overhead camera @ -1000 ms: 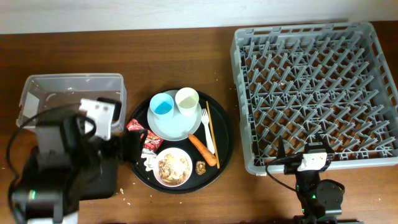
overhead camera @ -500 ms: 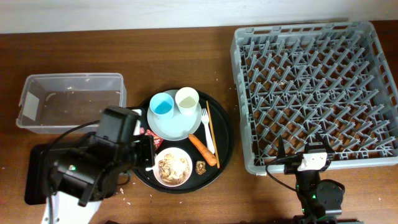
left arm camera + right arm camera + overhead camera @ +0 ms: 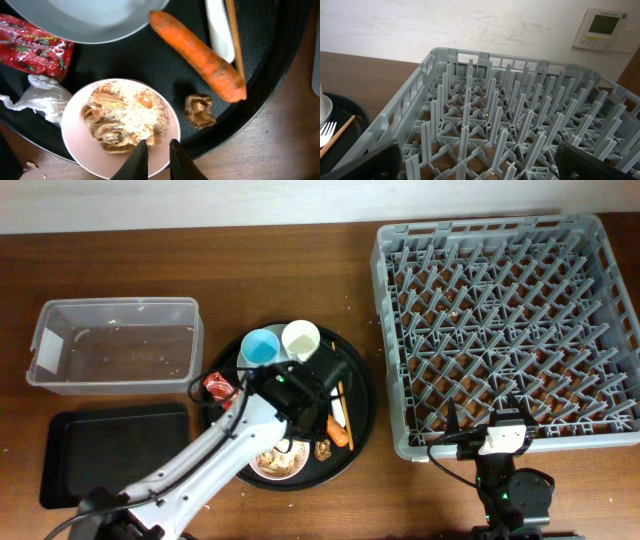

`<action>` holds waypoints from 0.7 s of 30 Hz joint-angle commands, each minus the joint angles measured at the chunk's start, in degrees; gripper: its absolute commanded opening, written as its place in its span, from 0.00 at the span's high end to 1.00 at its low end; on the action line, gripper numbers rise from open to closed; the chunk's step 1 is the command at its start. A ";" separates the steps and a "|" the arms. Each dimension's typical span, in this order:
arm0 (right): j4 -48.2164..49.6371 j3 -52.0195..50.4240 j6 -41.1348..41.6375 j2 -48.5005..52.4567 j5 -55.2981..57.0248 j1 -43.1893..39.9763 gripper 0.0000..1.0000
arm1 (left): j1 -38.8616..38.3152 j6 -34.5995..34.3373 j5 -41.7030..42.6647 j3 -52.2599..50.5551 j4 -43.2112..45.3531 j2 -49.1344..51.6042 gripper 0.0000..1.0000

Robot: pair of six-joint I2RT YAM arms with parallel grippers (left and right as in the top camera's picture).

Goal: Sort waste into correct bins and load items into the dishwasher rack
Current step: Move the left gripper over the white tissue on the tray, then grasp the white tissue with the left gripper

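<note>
My left gripper [image 3: 156, 144] is almost shut, a thin gap between its fingers and nothing seen in it. Its tips hang over the near rim of the pinkish bowl [image 3: 75, 145], which holds beige food scraps [image 3: 125, 117]; I cannot tell whether they touch it. Around the bowl lie the carrot [image 3: 200, 52], a brown lump [image 3: 200, 110], white tissue [image 3: 37, 97] and red wrapper [image 3: 32, 45]. Plate [image 3: 85, 20], fork [image 3: 220, 30] and chopsticks [image 3: 234, 35] lie beyond. My right gripper [image 3: 485, 167] stands wide open and empty at the dishwasher rack's [image 3: 500, 310] front edge.
Everything sits on a round black tray [image 3: 362, 395], with a blue cup [image 3: 260, 348] and a cream cup [image 3: 300, 340] on the plate. A clear tub [image 3: 120, 303] stands at the left, with a shallow black tray [image 3: 110, 450] in front of it.
My left arm has swung right, from over the shallow black tray to above the round tray and bowl, and its jaws have closed. The right arm has not moved.
</note>
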 commanded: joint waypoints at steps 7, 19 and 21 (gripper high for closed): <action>-0.28 -0.31 -0.15 -0.33 0.28 0.26 0.01 | 6.69 0.35 -13.55 6.78 -5.90 -3.74 0.78; -0.28 -0.31 -0.17 -0.33 0.28 0.26 0.01 | 26.25 -15.17 -8.17 4.11 -11.19 -5.03 0.63; -0.28 -0.31 -0.15 -0.33 0.28 0.26 0.01 | 26.25 -17.94 -5.49 -2.54 -6.62 -5.03 0.63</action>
